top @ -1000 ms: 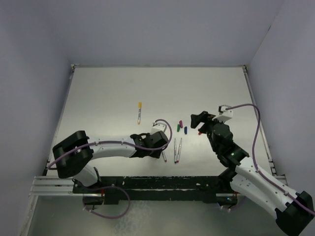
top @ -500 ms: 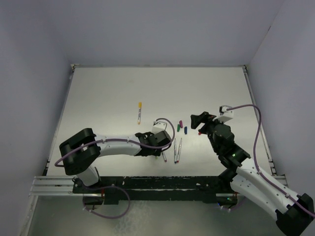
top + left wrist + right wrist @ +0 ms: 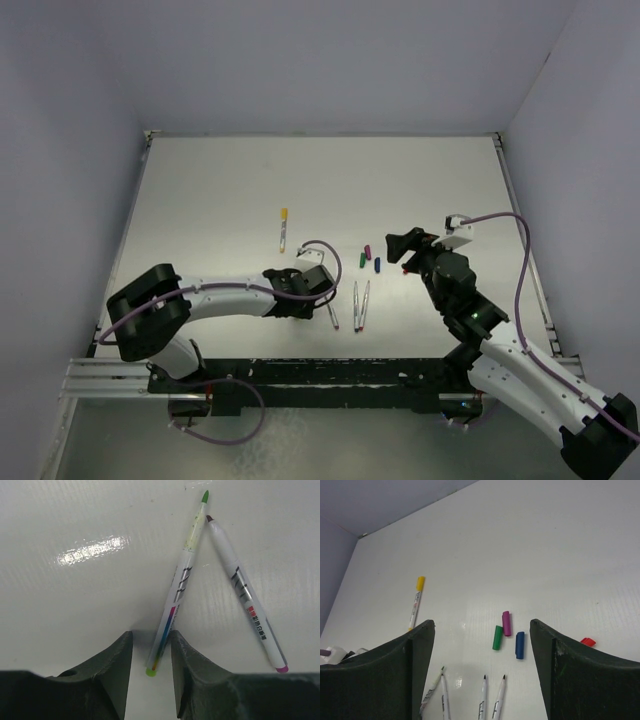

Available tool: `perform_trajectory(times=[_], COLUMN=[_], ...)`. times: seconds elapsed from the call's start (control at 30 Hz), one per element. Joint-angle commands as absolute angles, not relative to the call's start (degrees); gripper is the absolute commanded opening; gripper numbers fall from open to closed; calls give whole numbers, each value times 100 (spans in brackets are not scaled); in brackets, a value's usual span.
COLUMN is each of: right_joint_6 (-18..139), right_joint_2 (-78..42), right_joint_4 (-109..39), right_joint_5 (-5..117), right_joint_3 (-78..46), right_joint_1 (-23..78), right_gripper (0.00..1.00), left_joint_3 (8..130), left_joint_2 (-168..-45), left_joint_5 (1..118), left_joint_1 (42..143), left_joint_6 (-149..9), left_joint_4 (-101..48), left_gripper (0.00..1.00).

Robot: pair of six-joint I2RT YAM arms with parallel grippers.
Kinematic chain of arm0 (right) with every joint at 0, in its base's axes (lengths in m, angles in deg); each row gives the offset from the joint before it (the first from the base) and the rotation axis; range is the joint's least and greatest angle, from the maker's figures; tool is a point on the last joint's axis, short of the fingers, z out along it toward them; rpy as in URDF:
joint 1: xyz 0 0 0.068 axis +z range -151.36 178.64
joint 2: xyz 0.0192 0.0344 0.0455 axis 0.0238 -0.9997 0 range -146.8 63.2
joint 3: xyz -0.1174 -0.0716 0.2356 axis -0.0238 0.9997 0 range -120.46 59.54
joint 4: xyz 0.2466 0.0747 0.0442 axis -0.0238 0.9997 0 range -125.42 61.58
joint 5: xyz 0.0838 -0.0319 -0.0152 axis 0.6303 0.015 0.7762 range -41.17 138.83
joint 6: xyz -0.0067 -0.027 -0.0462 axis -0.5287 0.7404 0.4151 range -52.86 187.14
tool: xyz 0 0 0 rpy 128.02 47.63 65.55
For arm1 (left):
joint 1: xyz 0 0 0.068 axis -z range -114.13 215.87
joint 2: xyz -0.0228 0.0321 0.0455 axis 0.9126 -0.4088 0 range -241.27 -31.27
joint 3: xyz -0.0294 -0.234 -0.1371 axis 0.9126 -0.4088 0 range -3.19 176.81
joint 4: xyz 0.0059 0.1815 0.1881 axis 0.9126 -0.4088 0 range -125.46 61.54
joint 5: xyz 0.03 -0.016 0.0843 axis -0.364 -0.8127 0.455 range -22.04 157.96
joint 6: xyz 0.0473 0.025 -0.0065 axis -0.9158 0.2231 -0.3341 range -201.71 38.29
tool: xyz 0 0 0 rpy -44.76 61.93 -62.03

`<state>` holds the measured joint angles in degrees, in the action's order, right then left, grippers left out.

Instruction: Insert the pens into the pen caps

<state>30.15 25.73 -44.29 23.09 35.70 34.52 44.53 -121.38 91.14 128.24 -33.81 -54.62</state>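
In the left wrist view my left gripper (image 3: 151,641) is open by a narrow gap, low over the table. The rear end of a green-tipped pen (image 3: 182,575) lies between its fingers, clear of the left finger. A magenta-ended pen (image 3: 245,592) lies just to the right, also seen in the top view (image 3: 331,312). My right gripper (image 3: 481,625) is wide open and empty, above the green cap (image 3: 497,637), magenta cap (image 3: 506,623) and blue cap (image 3: 520,645). The red cap (image 3: 587,641) lies further right. Two more uncapped pens (image 3: 360,305) lie side by side.
A pen with a yellow cap on it (image 3: 283,228) lies apart at the back left of the group. The white table (image 3: 220,190) is walled by grey panels on three sides. A purple cable (image 3: 330,250) loops over the left wrist.
My left wrist has shifted a little to the left over the pens. The right arm, the caps and the other pens have not moved.
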Motion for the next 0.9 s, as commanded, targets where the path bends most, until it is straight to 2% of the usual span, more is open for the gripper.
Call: perform_trajectory(times=[0.0, 0.23, 0.4, 0.87], right_joint_6=[2887, 2852, 2856, 2811], right_joint_2=[2594, 2636, 2758, 3128], right_joint_4=[-4515, -4483, -4442, -4297], right_joint_5=[2407, 2412, 2375, 2328], right_joint_3=[3528, 3543, 3538, 3609], right_joint_1=[3432, 3432, 3432, 3430], right_gripper=[78, 78, 77, 77], left_joint_3=[4425, 4438, 4532, 4550], left_joint_2=[-11908, -11939, -12051, -12008], left_joint_5=[8989, 8247, 7925, 7961], left_joint_1=[12600, 12008, 11930, 11937], left_joint_6=[-3634, -4504, -4822, -4700], left_joint_4=[-5521, -5014, -4908, -5421], left_gripper=[39, 40, 39, 38])
